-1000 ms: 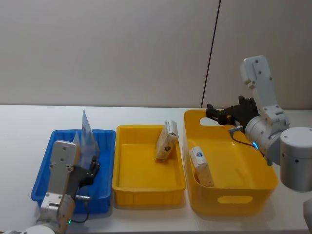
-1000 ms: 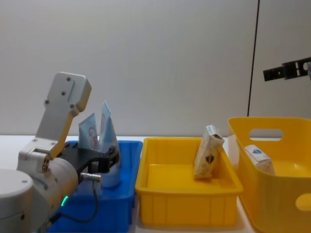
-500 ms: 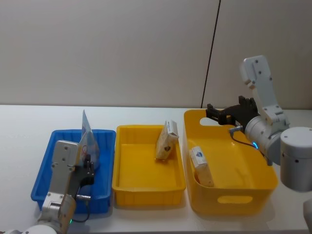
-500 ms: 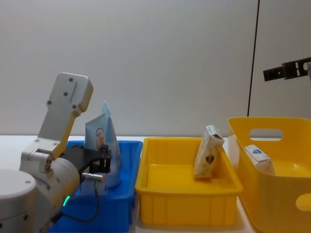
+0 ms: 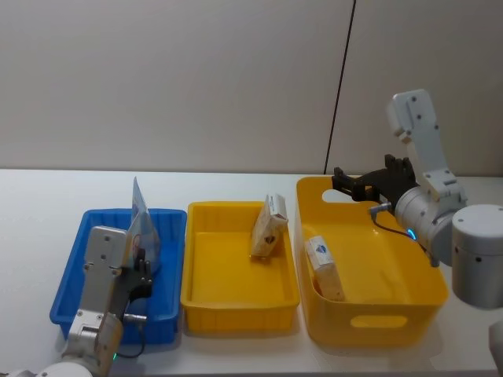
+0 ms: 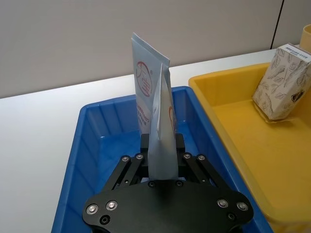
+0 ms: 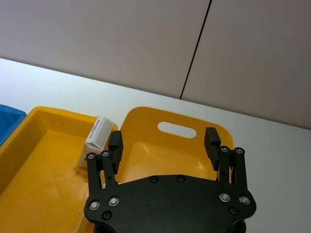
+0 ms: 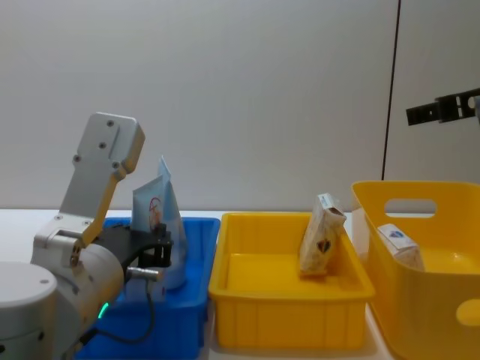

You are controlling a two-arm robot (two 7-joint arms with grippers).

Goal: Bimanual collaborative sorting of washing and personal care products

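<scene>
Three containers stand in a row on the white worktop (image 5: 31,204); the blue bin (image 5: 75,267) lies toward its left edge, the yellow tray (image 5: 228,271) in the middle, and the deep yellow basket (image 5: 377,322) toward its right edge. Over the blue bin the squeeze tubes (image 5: 141,224) stand upright, crimped tips up, the front one's lower end clamped in the left end effector (image 5: 141,275). In the tray the beige packet (image 5: 268,228) leans against the far wall at the right corner; in the basket the white carton (image 5: 324,267) leans against the left wall, blue emblem up.

A second ago the chest view had the tubes fanned apart with two separate tips; now they overlap into one shape (image 8: 161,217) and the left end effector (image 8: 161,251) sits turned a little; the right arm has not shifted.

The left wrist view separates the tubes (image 6: 153,121) — one face-on behind, one edge-on in front, between the fingers (image 6: 144,143). The right wrist view has the right end effector (image 7: 164,140) with its fingers spread wide, holding nothing, above the basket's far, handle end; the head view places it (image 5: 346,182) over that rim — the chest view catches one black finger (image 8: 431,112) high at its right edge.
</scene>
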